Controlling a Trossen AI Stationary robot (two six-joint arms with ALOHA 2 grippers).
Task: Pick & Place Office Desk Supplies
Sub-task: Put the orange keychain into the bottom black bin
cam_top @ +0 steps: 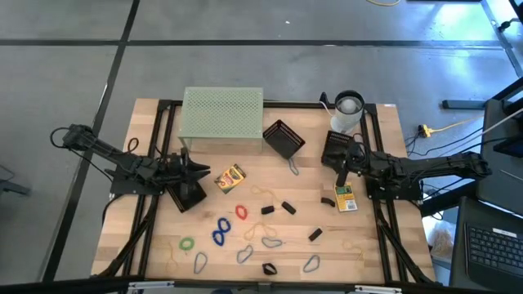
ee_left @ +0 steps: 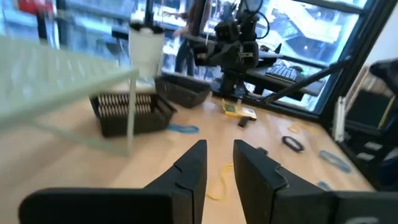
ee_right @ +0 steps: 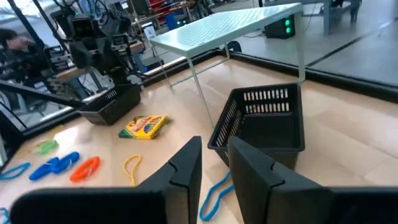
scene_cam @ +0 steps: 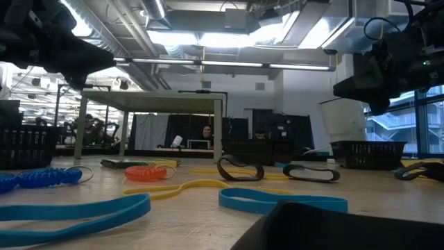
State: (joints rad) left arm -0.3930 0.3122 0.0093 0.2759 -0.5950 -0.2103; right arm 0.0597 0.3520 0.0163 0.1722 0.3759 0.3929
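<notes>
Nearest the low camera, a dark blurred shape fills the bottom corner, too close to identify. Behind it flat blue band loops [scene_cam: 284, 201] lie on the wooden tabletop [cam_top: 372, 245]; an orange coiled loop [scene_cam: 146, 171] sits farther back. Only the high view shows both yellow-green crayon boxes: one [cam_top: 230, 177], long axis diagonal, near the left tool [cam_top: 214, 173]; the other [cam_top: 346, 198], pointing roughly front to back, just below the right tool [cam_top: 344, 175]. Both tools hold nothing, fingers slightly parted.
</notes>
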